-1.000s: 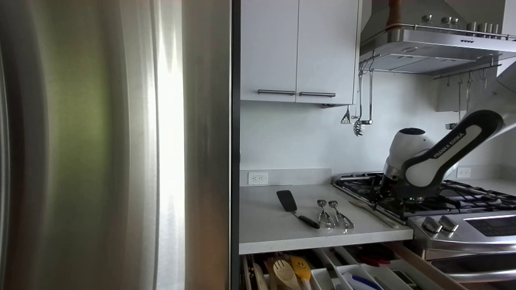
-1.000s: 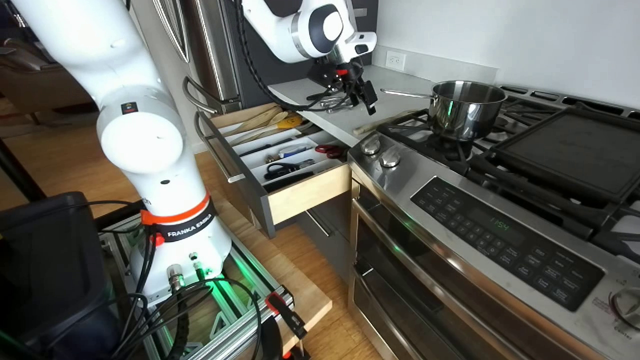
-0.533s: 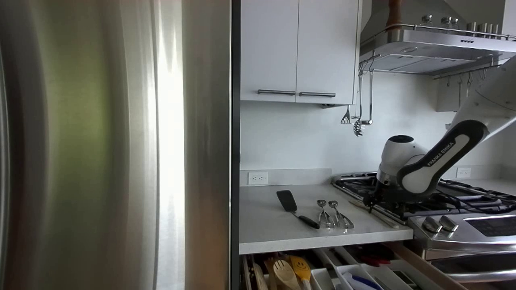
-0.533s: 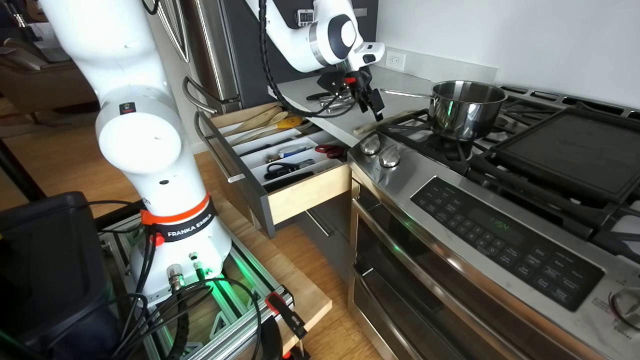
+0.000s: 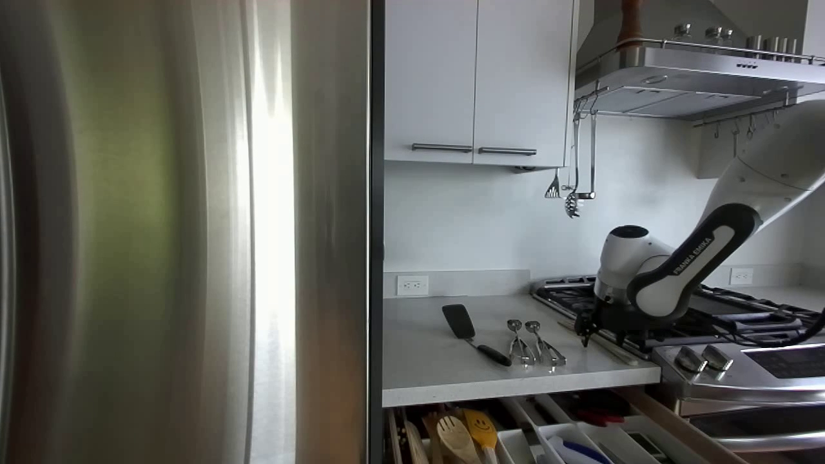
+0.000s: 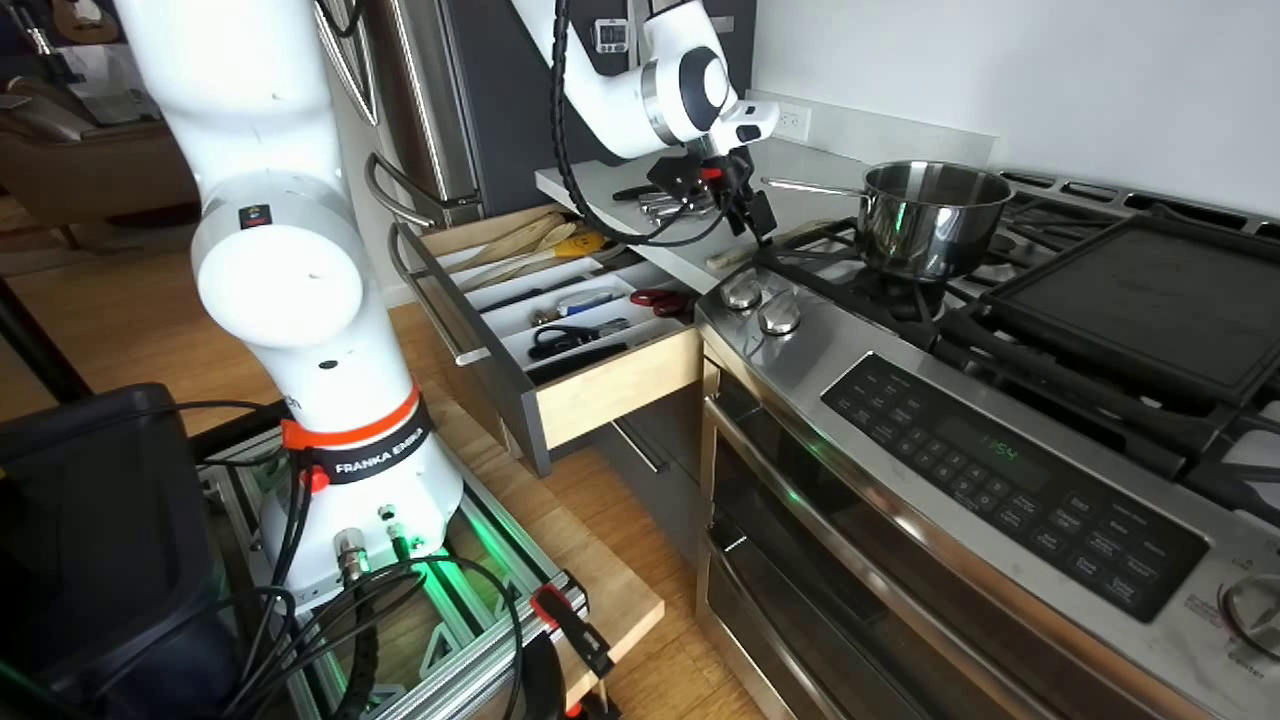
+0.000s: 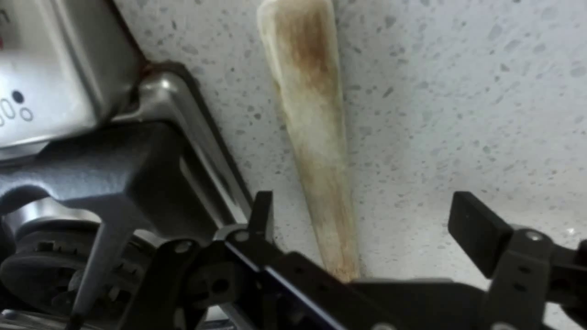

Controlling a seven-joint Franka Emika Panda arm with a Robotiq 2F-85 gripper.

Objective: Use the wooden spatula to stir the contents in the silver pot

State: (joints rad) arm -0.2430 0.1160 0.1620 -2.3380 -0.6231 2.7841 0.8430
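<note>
While the end effector (image 7: 363, 206) sits along the bottom of the wrist view with its fingers (image 7: 479, 233) wide apart, the wooden spatula (image 7: 316, 123) lies on the speckled table (image 7: 458, 114), slanting down from the top centre between those fingers, its lower end hidden behind dark hardware. The silver pot (image 6: 938, 235) stands upright on the stove (image 6: 825, 345), right of upper centre in an exterior view; left of centre there, a drawer (image 6: 620, 390) is open.

A stove (image 6: 1020, 500), range hood (image 5: 702, 66), refrigerator (image 5: 187, 232) and utensil drawer (image 6: 620, 390) mark this a kitchen.
</note>
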